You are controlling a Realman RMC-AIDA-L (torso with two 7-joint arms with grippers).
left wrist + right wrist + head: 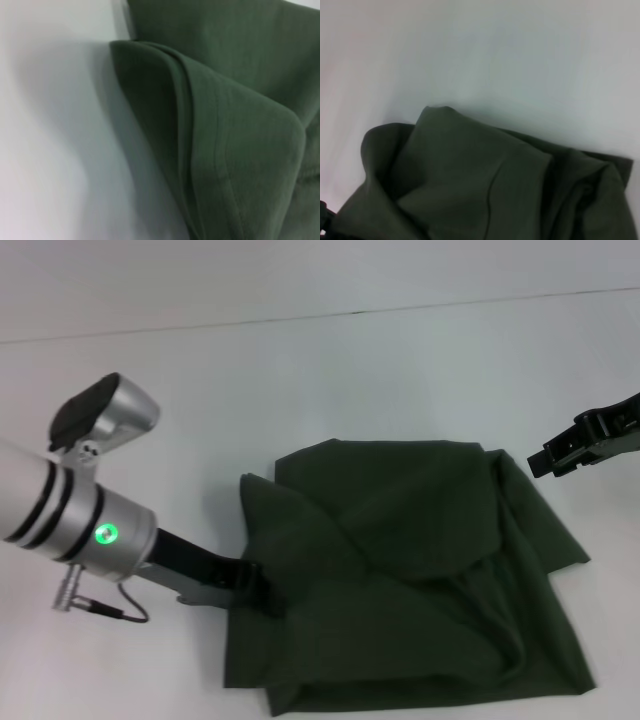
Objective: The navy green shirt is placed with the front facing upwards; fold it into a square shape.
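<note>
While left pincer [255, 590] grips shirt [420, 580] edge, right pincer [560, 455] hovers nearby.

The navy green shirt [420, 580] is found lying on the white bench, loosely folded into a rough, uneven block. Only plain dark olive fabric is shown; no lettering is seen. Several overlapping layers and soft creases are noted. A raised fold with a stitched hem is seen at its left edge.
</note>
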